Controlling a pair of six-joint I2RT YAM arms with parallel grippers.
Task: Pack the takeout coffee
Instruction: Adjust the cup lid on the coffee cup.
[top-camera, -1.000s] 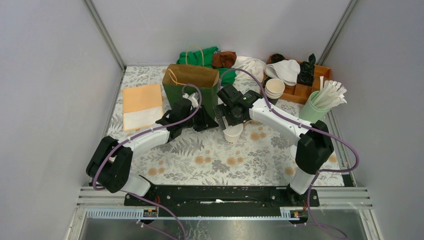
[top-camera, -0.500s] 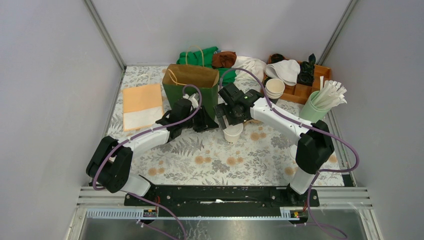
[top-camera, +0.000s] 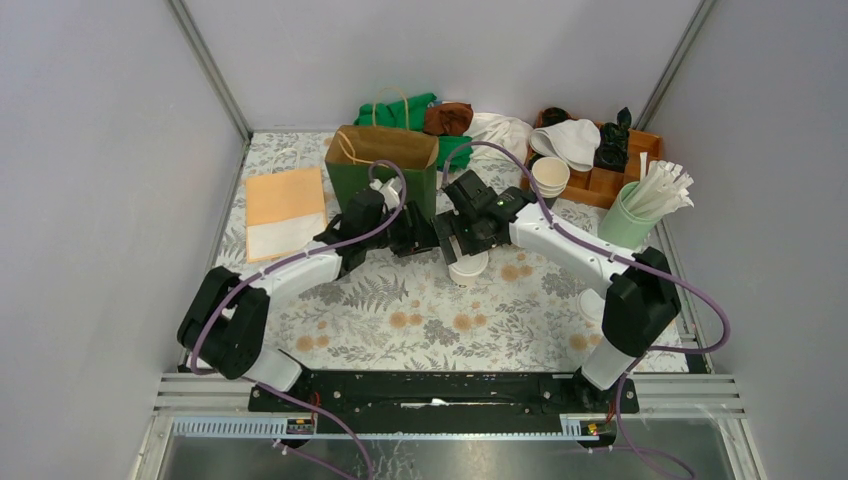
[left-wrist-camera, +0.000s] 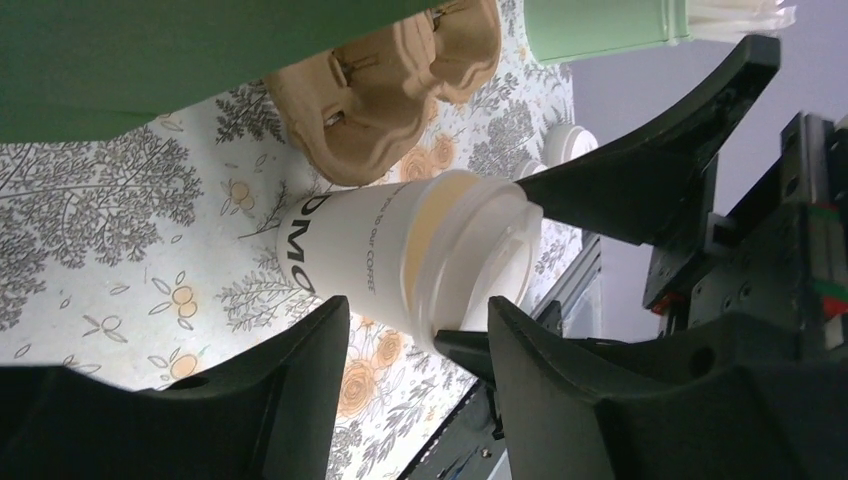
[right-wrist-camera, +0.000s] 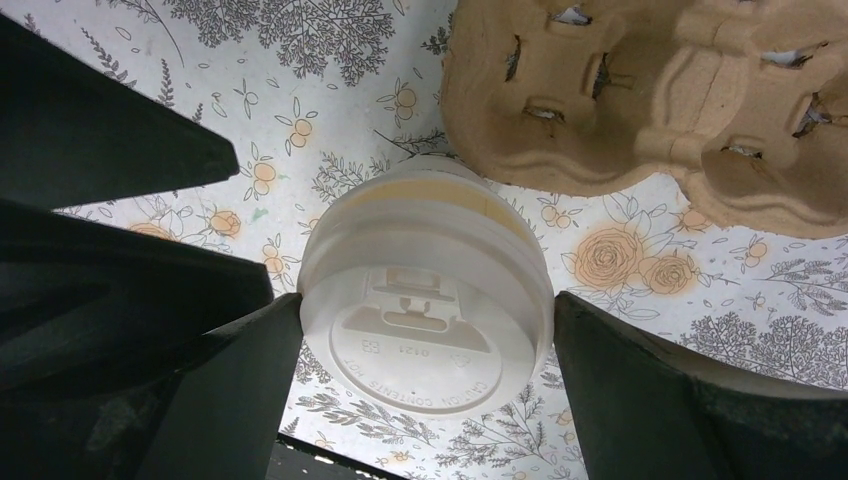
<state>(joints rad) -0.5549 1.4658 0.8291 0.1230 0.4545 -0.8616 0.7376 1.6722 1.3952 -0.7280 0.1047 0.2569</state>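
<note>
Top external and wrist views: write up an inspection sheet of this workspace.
Surface: floral-print tablecloth, flat.
Job's things: white paper takeout coffee cup with white plastic lid stands beside a brown moulded-pulp carrier; green paper bag open behind.
Clutter: orange-and-white sheet, wooden organiser, cream cup stack, pale green straw holder, cloths.
Grippers: right gripper's fingers flank the lid; left gripper open by the cup.
Cables: purple cables loop along both arms.
Surroundings: plain grey walls.

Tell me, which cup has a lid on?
The white cup that the right gripper straddles wears a lid; the stacked cups by the wooden tray are open-topped.
</note>
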